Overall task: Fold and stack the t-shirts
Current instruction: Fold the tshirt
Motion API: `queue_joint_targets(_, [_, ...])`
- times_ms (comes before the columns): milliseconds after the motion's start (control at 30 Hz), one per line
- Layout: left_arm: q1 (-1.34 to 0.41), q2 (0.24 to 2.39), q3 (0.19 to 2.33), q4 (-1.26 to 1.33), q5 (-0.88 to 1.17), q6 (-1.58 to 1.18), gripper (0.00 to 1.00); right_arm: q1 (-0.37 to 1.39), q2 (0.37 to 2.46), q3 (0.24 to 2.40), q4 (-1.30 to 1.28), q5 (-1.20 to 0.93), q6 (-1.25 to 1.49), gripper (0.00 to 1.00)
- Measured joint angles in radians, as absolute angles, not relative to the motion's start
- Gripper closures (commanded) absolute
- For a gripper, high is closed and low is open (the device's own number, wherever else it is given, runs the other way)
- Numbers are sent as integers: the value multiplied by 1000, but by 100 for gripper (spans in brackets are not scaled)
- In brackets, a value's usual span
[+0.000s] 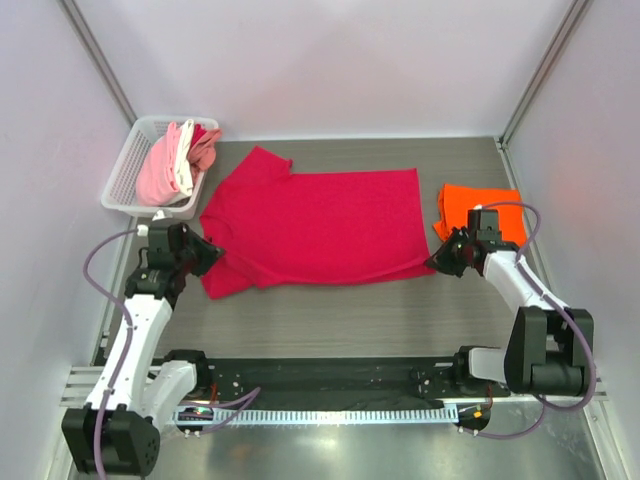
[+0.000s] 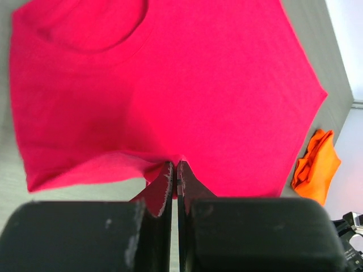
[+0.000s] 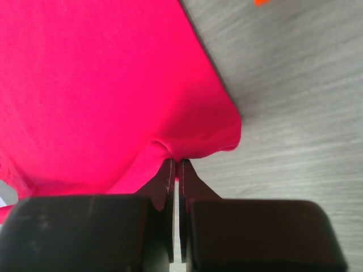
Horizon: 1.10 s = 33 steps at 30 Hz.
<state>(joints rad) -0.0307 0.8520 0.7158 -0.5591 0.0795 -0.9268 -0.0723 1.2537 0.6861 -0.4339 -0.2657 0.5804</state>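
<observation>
At the near-left edge of the cloth, the left claw [image 2: 174, 168] is pinching the crimson t-shirt [image 1: 315, 225]. Its jaws are pressing together on a small pucker of fabric close to the near sleeve. At the opposite end, the right claw [image 3: 174, 164] is gripping the same garment likewise, with its jaws closing tight on a raised fold just inside the near-right hem corner. Between the two grips, the shirt is lying spread flat across the middle of the bench [image 1: 330, 310], neck end to the left and hem to the right. The far sleeve is angling up toward the back-left, and the near hem line is bowing slightly.

Just beyond the right claw, an orange t-shirt [image 1: 480, 208] is sitting folded at the right side of the bench, apart from the crimson one. At the far-left corner, a white mesh basket [image 1: 120, 185] is holding the pink and white t-shirts [image 1: 160, 175], which are bunching loosely inside it and draping over its right-hand rim.
</observation>
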Motion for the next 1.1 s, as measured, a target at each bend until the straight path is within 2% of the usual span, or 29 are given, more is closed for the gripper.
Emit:
queue_joint_targets(600, [-32, 1280, 926, -347, 62, -905, 100, -51, 1577, 926, -334, -256, 615, 99])
queue_joint_targets(1000, [-87, 1452, 1103, -303, 12, -856, 100, -47, 1609, 959, -299, -243, 636, 99])
queue_joint_targets(1100, [-92, 1499, 1133, -304, -1, -849, 100, -47, 1613, 959, -297, -237, 640, 91])
